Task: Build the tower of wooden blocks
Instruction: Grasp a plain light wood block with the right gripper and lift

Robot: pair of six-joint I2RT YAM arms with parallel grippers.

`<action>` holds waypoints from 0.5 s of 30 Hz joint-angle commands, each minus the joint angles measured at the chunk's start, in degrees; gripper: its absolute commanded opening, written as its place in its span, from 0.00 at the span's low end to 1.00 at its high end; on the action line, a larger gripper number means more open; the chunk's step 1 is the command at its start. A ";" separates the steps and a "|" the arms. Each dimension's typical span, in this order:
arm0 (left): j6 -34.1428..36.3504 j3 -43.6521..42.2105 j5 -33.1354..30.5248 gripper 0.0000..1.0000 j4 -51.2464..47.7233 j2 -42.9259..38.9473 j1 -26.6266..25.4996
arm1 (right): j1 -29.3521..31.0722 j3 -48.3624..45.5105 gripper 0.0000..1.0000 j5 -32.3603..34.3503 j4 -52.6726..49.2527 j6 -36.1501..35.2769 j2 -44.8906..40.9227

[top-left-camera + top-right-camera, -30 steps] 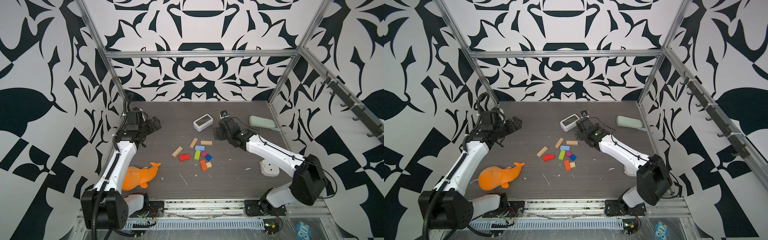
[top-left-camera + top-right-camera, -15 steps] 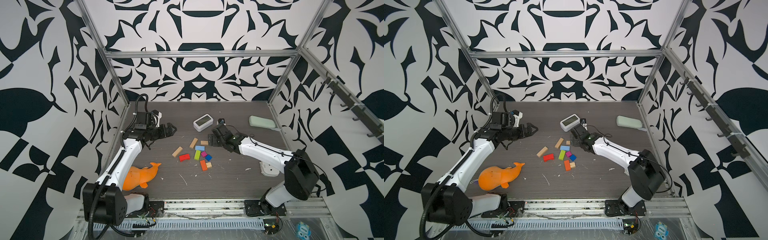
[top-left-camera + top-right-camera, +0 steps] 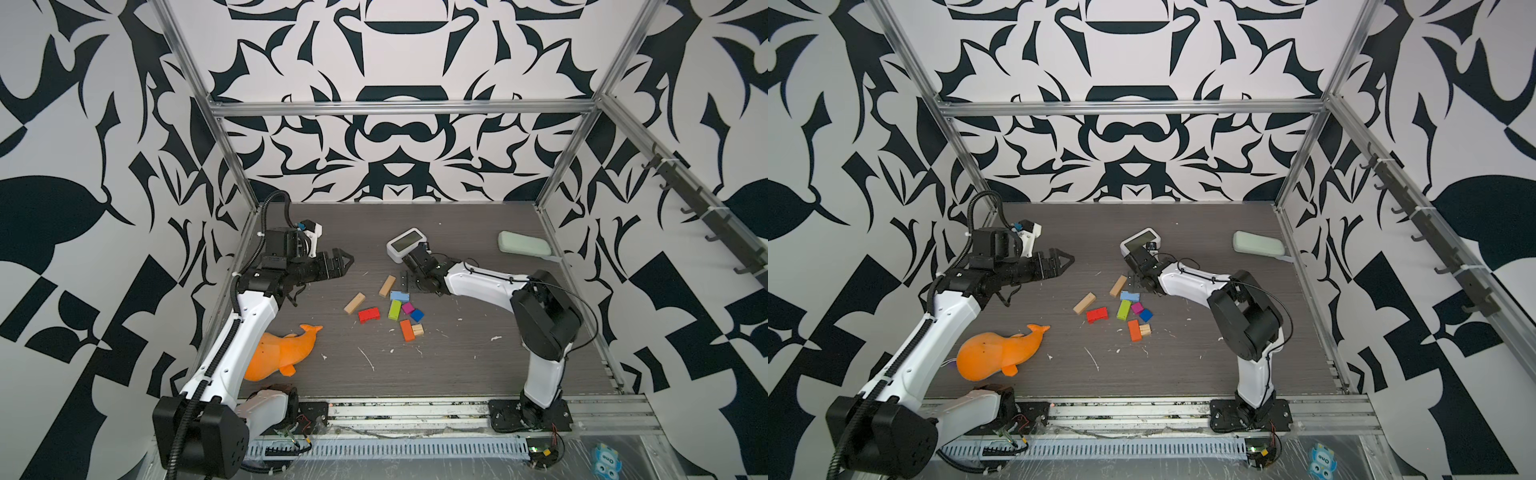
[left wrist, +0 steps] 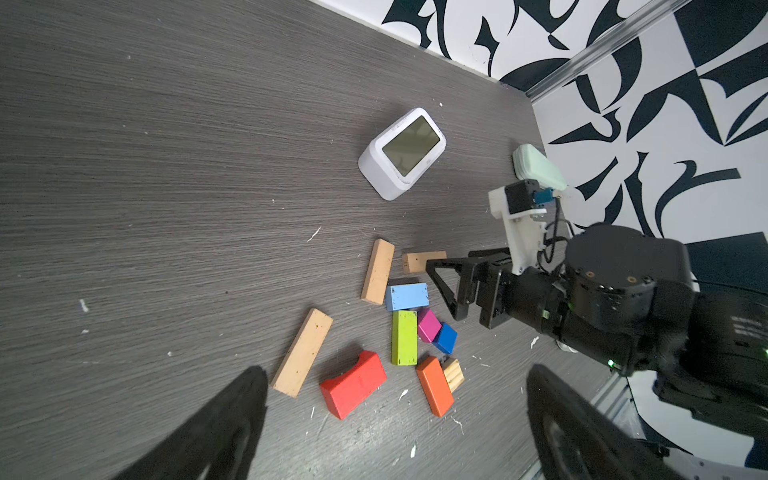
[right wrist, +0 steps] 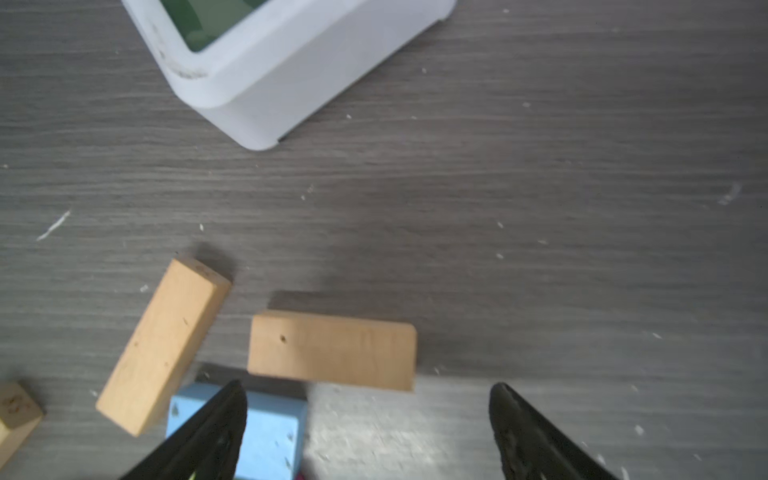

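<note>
Right gripper has dropped from beside the clock to sit low over a tan bar, jaws apart, nothing held. Left gripper has advanced, likewise spread and empty. Wood blocks lie scattered flat between the arms; tower not begun.

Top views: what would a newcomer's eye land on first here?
The loose wood blocks scattered in the middle of the table, none stacked yet. Next, the orange dolphin toy near the front left. Then the right gripper, fingers open, low at a tan bar near the white clock.
</note>
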 commanded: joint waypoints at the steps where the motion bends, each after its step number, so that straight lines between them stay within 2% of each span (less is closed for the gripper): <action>1: -0.07 -0.81 1.65 0.99 -0.11 -0.75 0.16 | 0.44 4.59 0.95 -0.41 -2.23 0.99 1.76; 15: -0.51 -1.47 1.93 0.99 0.84 -1.24 0.16 | 0.78 7.49 0.90 0.49 -4.44 2.43 6.19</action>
